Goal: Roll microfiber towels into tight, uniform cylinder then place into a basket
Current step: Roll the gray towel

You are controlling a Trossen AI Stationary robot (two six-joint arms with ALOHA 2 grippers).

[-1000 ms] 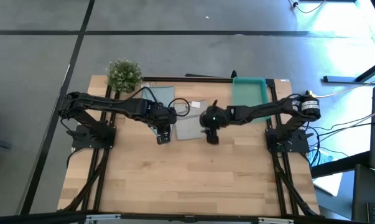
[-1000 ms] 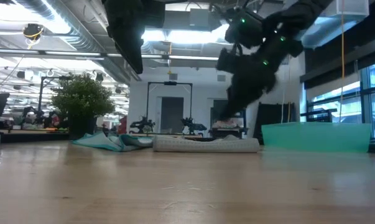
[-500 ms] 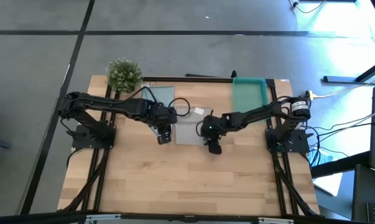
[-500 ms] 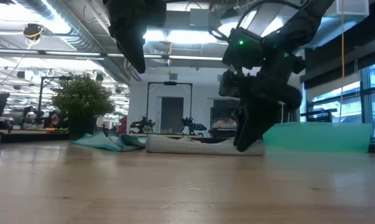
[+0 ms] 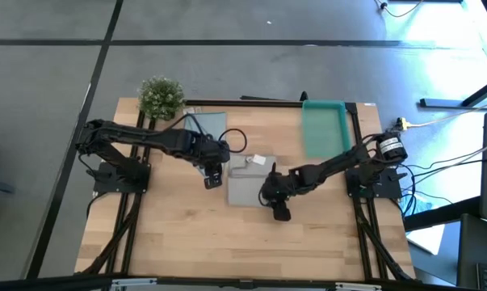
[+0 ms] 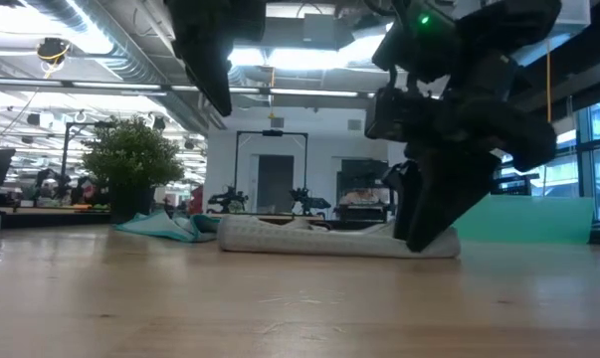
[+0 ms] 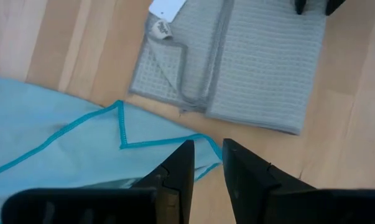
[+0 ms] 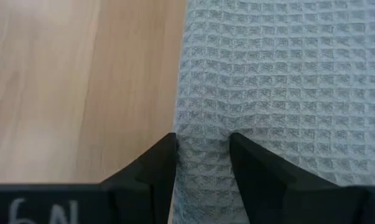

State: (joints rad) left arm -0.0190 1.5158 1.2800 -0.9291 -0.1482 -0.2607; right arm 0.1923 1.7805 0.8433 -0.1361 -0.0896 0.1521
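Observation:
A pale grey towel (image 5: pixel 247 179) lies flat on the wooden table, folded, with a white label (image 7: pixel 167 7) at its far end. My right gripper (image 8: pixel 203 158) is part open on its near right corner. A light blue towel (image 5: pixel 204 125) lies crumpled at the far left, one corner (image 7: pixel 122 124) reaching toward the grey one. My left gripper (image 7: pixel 207 163) hangs well above the table between the two towels, open by a narrow gap and holding nothing. The teal basket (image 5: pixel 324 125) stands at the far right with nothing showing in it. My right gripper presses on the grey towel's near right corner (image 8: pixel 203 134) with its two fingers apart, right beside the towel's edge (image 8: pixel 178 118). The fingers slant down from the table's right side. The cloth puckers between them; the rest of the towel (image 6: pixel 319 239) lies flat on the table.
A small bushy green plant (image 5: pixel 161 95) stands at the table's far left corner. A black cable (image 5: pixel 235 137) loops over the table by the left arm. Bare wood (image 5: pixel 243 242) fills the near half of the table.
My right gripper has moved toward the table's near edge and lower, coming down part open on the grey towel. The towel has slid along the table toward the near edge with it, still flat.

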